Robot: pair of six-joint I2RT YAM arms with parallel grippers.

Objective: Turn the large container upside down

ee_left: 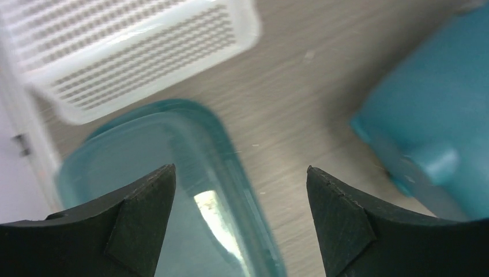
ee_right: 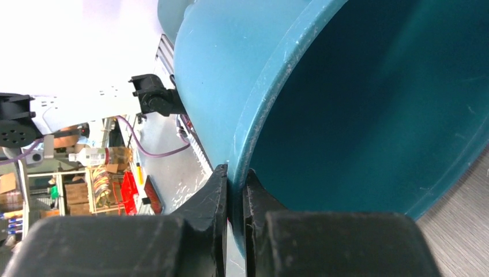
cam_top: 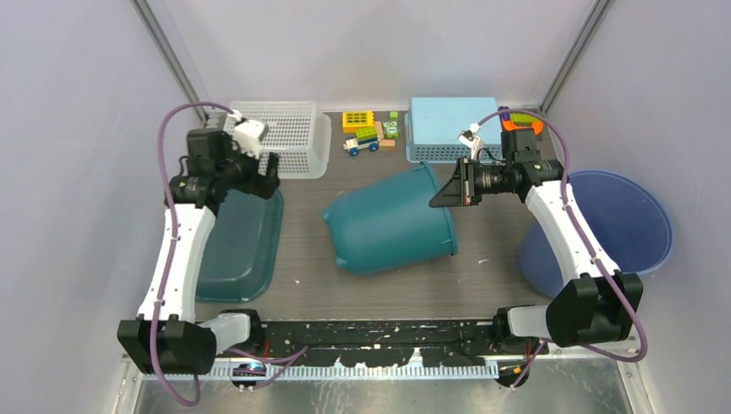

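Grey wood-grain tabletop (cam_top: pixel 483 276), walled in by pale panels, carries the large teal plastic container (cam_top: pixel 388 220), which lies on its side at the centre with its mouth toward the right. Right gripper (ee_right: pixel 236 173) is pinched on the container's rim, one finger inside and one outside; from above, the fingers show at the rim. Left gripper (ee_left: pixel 241 173) hangs with jaws wide apart, holding nothing, over a shallow translucent teal tub (cam_top: pixel 246 241) that the left arm partly covers. A white mesh basket (cam_top: pixel 289 134) sits just beyond. At right, a round blue bin (cam_top: pixel 642 203) is half hidden behind the right arm.
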